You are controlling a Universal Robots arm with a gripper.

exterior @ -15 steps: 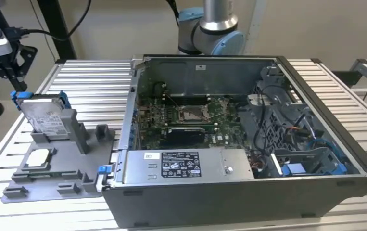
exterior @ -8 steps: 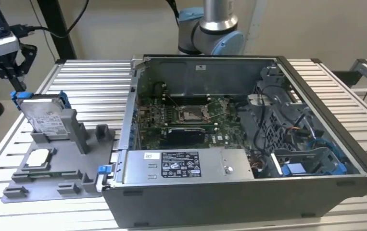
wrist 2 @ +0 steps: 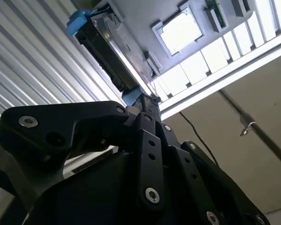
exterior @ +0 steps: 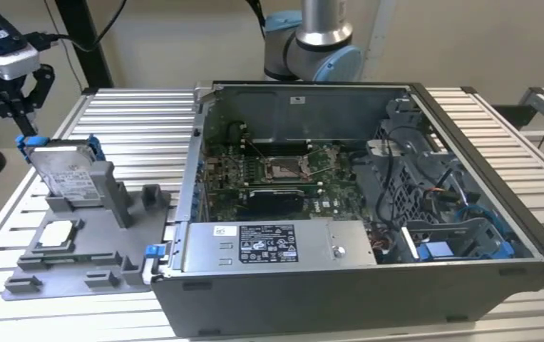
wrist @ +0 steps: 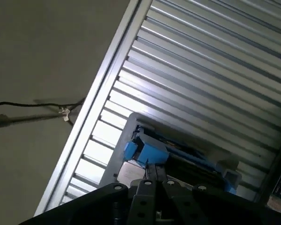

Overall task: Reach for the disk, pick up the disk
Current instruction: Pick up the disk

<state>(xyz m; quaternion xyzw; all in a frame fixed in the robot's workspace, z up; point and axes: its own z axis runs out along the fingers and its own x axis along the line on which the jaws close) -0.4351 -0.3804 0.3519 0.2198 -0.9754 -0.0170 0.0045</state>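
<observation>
Now, nearest the wrist cameras, the gripper (wrist: 154,169) has its 2 fingers drawn close together. They taper to a point at the blue rail (wrist: 146,152) on the upper corner of the disk (exterior: 63,174). Whether a sliver of that blue plastic is pinched between the tips, I cannot tell. In the exterior view the gripper hangs above the corner of the disk on the exterior view's left, with the tips touching it or just short of touching.

The disk stands on edge, leaning slightly, label face showing, in a slot of the grey holder (exterior: 81,249). The holder sits on the slatted table (exterior: 138,121).

Judging from this, the step in hand is securing a hold, and a corner grip looks risky. A drive caught by 1 rail end could swing or twist out when lifted. A sound grasp would probably be centred along the top edge, with the fingers square to the flat faces. Any lift would need to run straight along the slot, so the rails do not bind against the holder walls.

Just beyond, the small square chip (exterior: 55,231) lies flat on the holder's lower tray, clear of the work. Farther off, on the exterior view's right, the open computer case (exterior: 367,285) stands well apart. The arm base (exterior: 314,43) rises behind it.
</observation>
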